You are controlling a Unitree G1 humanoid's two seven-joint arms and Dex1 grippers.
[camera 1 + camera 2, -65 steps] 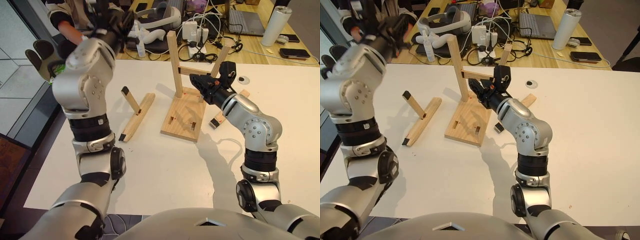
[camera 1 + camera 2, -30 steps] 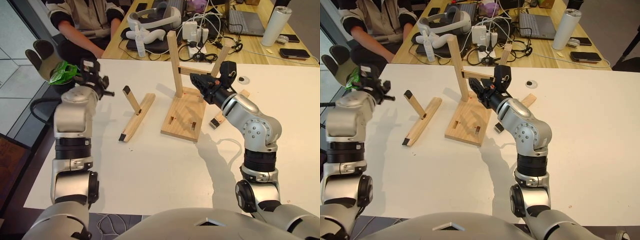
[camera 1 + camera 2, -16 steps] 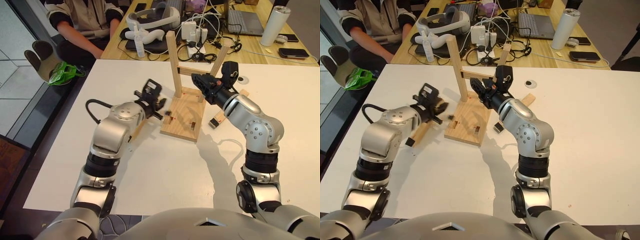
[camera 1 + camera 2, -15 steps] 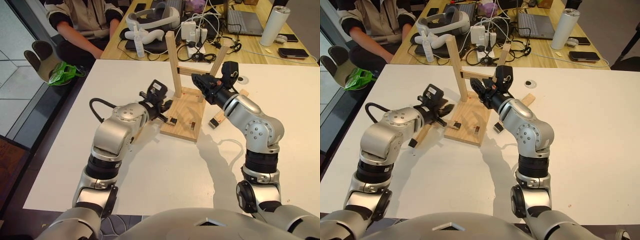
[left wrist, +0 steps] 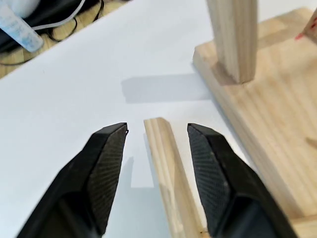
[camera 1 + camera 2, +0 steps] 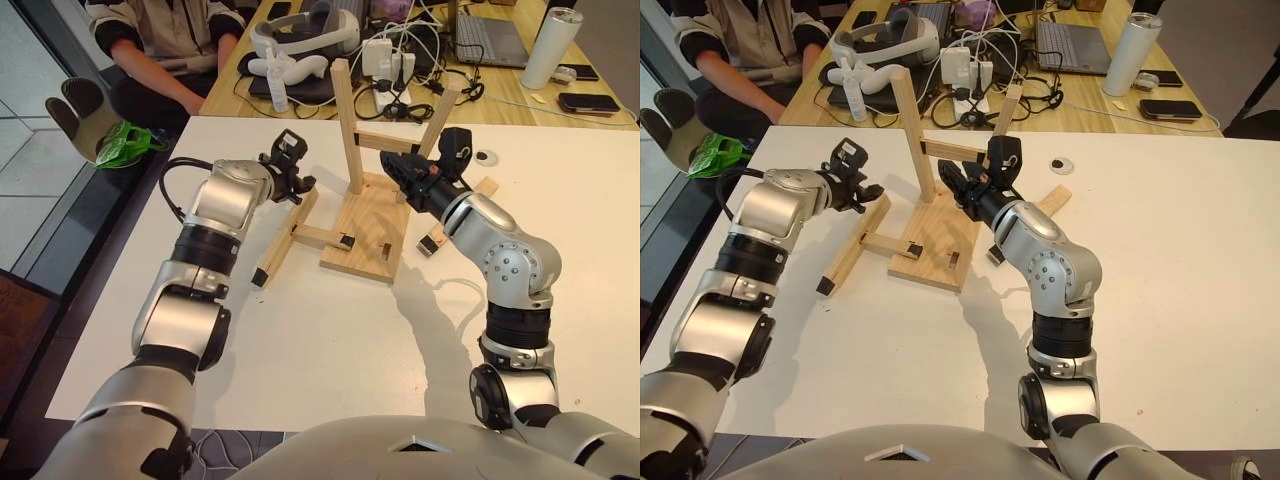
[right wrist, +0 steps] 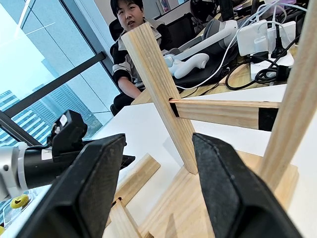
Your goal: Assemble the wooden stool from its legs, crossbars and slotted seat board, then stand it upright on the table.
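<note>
Where the seat lies: the flat, pale wooden slotted seat board (image 6: 352, 262) rests on the white bench (image 6: 300, 350) about midway across, with one open slot towards its near edge.
Loose leg: a long pale wooden leg with a dark foot (image 6: 280, 238) lies flat just left of the board, running from near left to far right. A short wooden crossbar stub (image 6: 318, 236) juts from its middle, its dark tip at the board's left edge.
Right piece: a pale wooden piece with a dark end (image 6: 432, 243) lies just right of the board, partly hidden by the right arm.
Left tool: the left tool (image 5: 157, 127) is open, its black fingers either side of the loose leg's far end with a gap on each side.
Right tool: the right tool (image 7: 158, 138) is part open and holds nothing; it sits over the board's far part, between the two standing legs and below their crossbar.
Standing legs: a tall square wooden leg (image 6: 347, 120) stands at the board's far left corner, and a second wooden leg (image 6: 441, 105) rises leaning at the far right.
Joining bar: a horizontal wooden crossbar (image 6: 385, 142) links them.
Far side: a second, wood-topped bench (image 6: 520, 100) carries a white headset (image 6: 305, 25), a laptop (image 6: 490, 40) and a steel tumbler (image 6: 550, 50).
</note>
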